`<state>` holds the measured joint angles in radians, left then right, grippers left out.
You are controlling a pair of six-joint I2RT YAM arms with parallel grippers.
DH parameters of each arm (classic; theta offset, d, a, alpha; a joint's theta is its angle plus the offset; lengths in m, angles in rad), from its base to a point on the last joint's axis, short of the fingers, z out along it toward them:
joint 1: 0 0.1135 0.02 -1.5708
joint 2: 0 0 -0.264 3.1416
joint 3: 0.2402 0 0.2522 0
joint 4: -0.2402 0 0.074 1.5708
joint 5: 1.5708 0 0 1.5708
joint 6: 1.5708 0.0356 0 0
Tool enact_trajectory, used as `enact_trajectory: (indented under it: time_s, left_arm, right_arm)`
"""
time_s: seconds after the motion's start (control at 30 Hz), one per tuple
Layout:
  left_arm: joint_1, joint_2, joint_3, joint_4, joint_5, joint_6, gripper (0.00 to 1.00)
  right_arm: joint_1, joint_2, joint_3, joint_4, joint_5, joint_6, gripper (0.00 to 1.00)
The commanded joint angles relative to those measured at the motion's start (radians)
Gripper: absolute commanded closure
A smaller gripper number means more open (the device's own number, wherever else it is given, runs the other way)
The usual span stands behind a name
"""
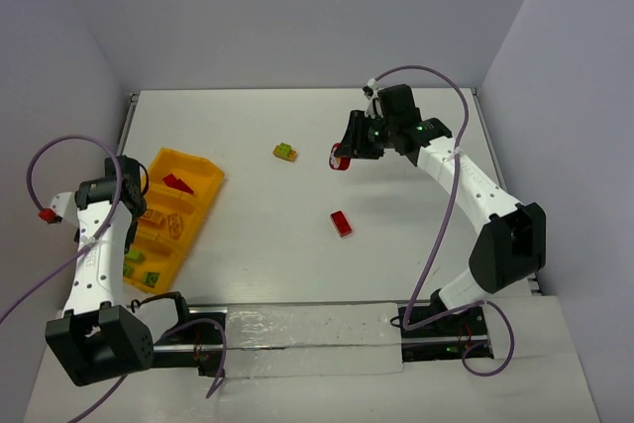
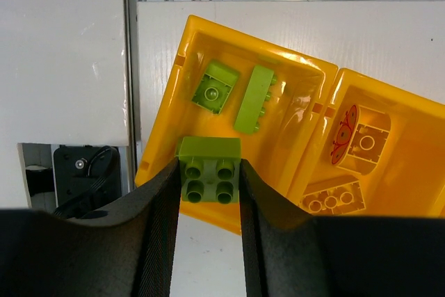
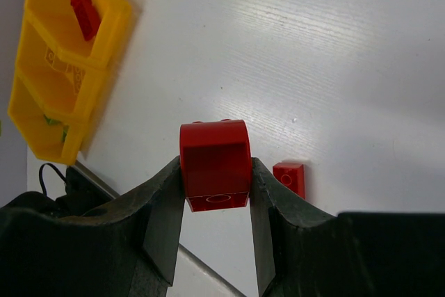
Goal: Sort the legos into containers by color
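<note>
Clamped the left end effector (image 2: pixel 208 196) on a green brick (image 2: pixel 208 168), studs facing the wrist camera, just over the near rim of the tray (image 2: pixel 165 106). Saw two more greens (image 2: pixel 217 88) lying apart in the compartment at 12 o'clock of that brick, and yellow bricks (image 2: pixel 363 140) in the next compartment at 3 o'clock. Noted, from the top view, the tray at 9 o'clock on the desk (image 1: pixel 258 245), slanted, with a red piece (image 1: pixel 179 183) in its far compartment. Gripped a rounded red brick (image 3: pixel 214 154) with the right end effector (image 3: pixel 215 175), squeezing both its sides, past the desk's middle toward 1 o'clock. Held it well above the desk. Found a flat red brick (image 1: pixel 341 224) loose on the desk at 6 o'clock of that end effector, well apart from the tray. Spotted a green-and-yellow clump (image 1: pixel 285 152) at 9 o'clock of the right end effector, near but not touching, also outside the tray.
</note>
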<state>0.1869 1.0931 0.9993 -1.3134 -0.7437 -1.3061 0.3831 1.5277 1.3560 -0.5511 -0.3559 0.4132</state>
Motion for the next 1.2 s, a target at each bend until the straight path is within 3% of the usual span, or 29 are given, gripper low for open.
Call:
enact_trajectory:
  time_s: [0.0, 0.07, 0.1, 0.13, 0.33, 0.47, 0.53, 0.7, 0.9, 0.93, 1.17]
  left_arm:
    - [0.016, -0.026, 0.001, 0.033, 0.001, 0.014, 0.74]
    - [0.017, -0.027, 0.001, 0.037, 0.004, 0.018, 0.39]
    - [0.017, -0.027, 0.001, 0.038, 0.004, 0.019, 0.34]
    - [0.017, -0.028, 0.002, 0.038, 0.005, 0.019, 0.2]
    - [0.016, -0.056, 0.013, 0.026, 0.0, 0.015, 0.01]
    - [0.017, -0.08, 0.033, 0.113, 0.067, 0.145, 0.01]
    - [0.017, -0.094, 0.06, 0.233, 0.189, 0.349, 0.01]
    - [0.016, -0.078, 0.157, 0.391, 0.479, 0.605, 0.01]
    - [0.005, -0.023, 0.271, 0.448, 0.838, 0.781, 0.01]
    - [0.006, -0.017, 0.272, 0.468, 0.96, 0.795, 0.01]
    - [-0.026, -0.025, 0.155, 0.649, 1.51, 0.853, 0.01]
  right_arm:
    - [0.012, 0.0, 0.048, -0.009, -0.009, -0.013, 1.0]
    - [0.012, 0.0, 0.045, -0.009, -0.006, -0.013, 1.0]
    - [0.013, -0.001, 0.045, -0.009, -0.006, -0.013, 1.0]
    - [0.013, -0.001, 0.041, -0.009, -0.005, -0.014, 0.99]
    - [0.013, -0.006, 0.023, -0.003, -0.005, -0.019, 0.97]
    - [0.022, -0.009, 0.021, 0.019, -0.008, -0.025, 0.97]
    - [0.051, 0.005, 0.041, 0.054, -0.01, -0.034, 0.97]
    - [0.178, 0.088, 0.141, 0.126, 0.001, -0.067, 0.97]
    - [0.287, 0.195, 0.241, 0.216, -0.054, -0.047, 0.97]
    - [0.298, 0.213, 0.246, 0.226, -0.083, -0.035, 0.97]
    - [0.295, 0.232, 0.249, 0.339, -0.299, 0.073, 0.98]
